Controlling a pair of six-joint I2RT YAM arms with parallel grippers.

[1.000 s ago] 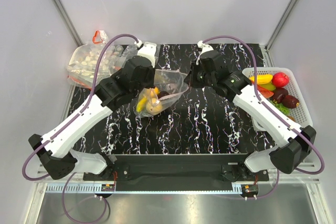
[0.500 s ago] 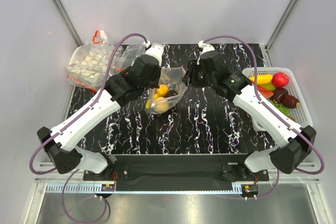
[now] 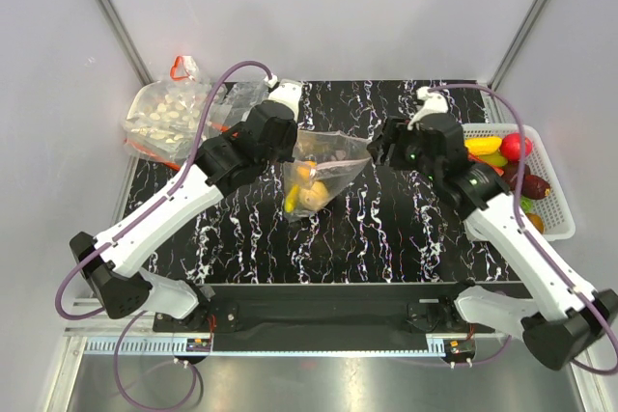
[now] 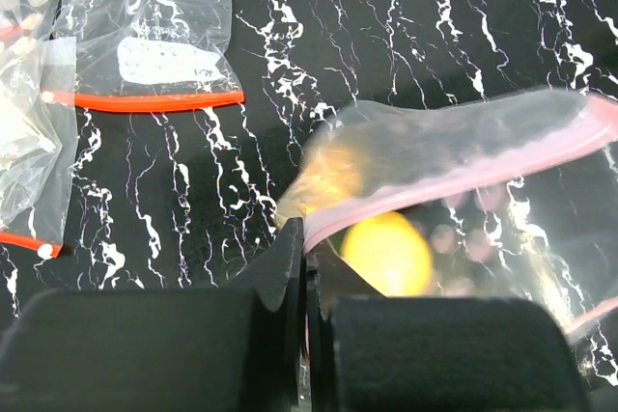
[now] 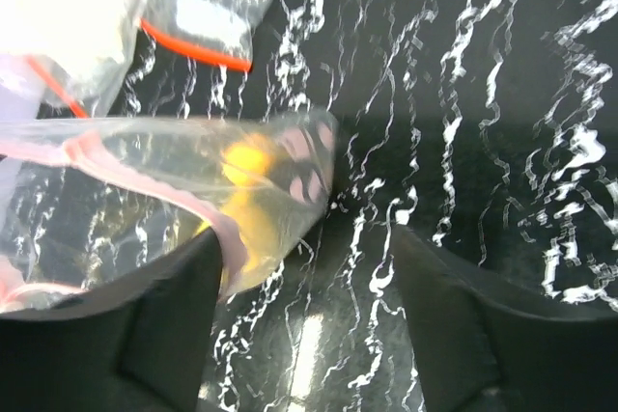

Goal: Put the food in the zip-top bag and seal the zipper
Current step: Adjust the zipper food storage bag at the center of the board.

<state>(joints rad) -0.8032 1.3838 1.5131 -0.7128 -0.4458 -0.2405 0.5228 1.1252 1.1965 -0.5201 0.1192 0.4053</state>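
My left gripper [image 4: 307, 262] was clamped on 1 end of the zip-top bag [image 3: 328, 153]. Its 2 fingers [image 4: 275, 282] were pressed together over the zipper [image 4: 463, 176], which looked pale pink and blurred so close to the lens. From the top camera, the bag hung from that grip over the middle of the black marbled table [image 3: 406, 229]. It sagged to a point below; I could not tell whether that point touched the surface.

The food [image 3: 307, 195] sat low inside the bag, yellow and orange pieces bunched together. Through the left wrist camera, 1 yellow piece [image 4: 386, 253] showed through the plastic just beyond the fingers. A 2nd run of pink strip showed at the lower right of that view, apart from the 1st, so the mouth did not look shut there.

My right gripper [image 5: 307, 238] was spread wide and gripped nothing. The bag's free end lay beside its left finger, without the fingers closing on it.

More toy fruit [image 3: 507, 156] in yellow, red, green and dark purple lay in the white mesh basket [image 3: 555, 224] at the table's right edge. At the far left corner were 2 other clear bags, a fuller one [image 3: 164, 115] with white spots and a flatter one [image 4: 154, 41] with a red-orange strip.
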